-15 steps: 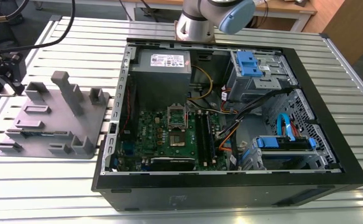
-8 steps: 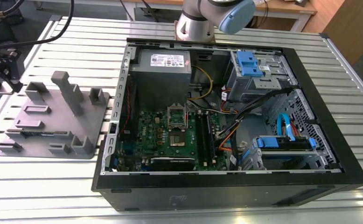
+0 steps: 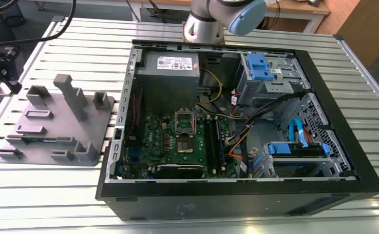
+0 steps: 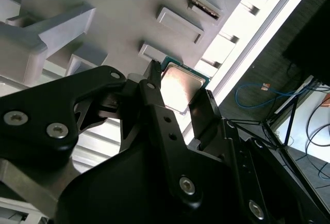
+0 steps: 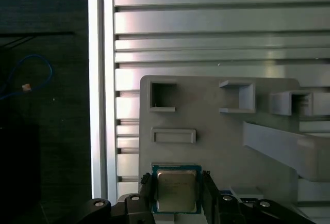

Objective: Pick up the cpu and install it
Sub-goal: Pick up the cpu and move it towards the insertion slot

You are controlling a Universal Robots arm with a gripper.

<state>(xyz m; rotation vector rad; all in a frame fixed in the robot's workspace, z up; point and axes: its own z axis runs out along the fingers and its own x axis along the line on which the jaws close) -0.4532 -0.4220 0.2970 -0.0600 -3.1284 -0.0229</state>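
**Cpu clamped near the holder's edge**

The end effector (image 5: 176, 184) is narrowed on the cpu (image 5: 176, 190), gripping two opposite sides over the grey plastic holder (image 5: 216, 141), close to the counter (image 5: 206, 22) rim. Bare slats lie beyond. In the exterior view it points downward, well apart from the open computer case (image 3: 319, 92).

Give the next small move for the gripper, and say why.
Probably a move toward the open computer case. In the first wrist view the gripper straddles the small square silver-topped cpu chip, which is lifted clear of the grey plastic holder.
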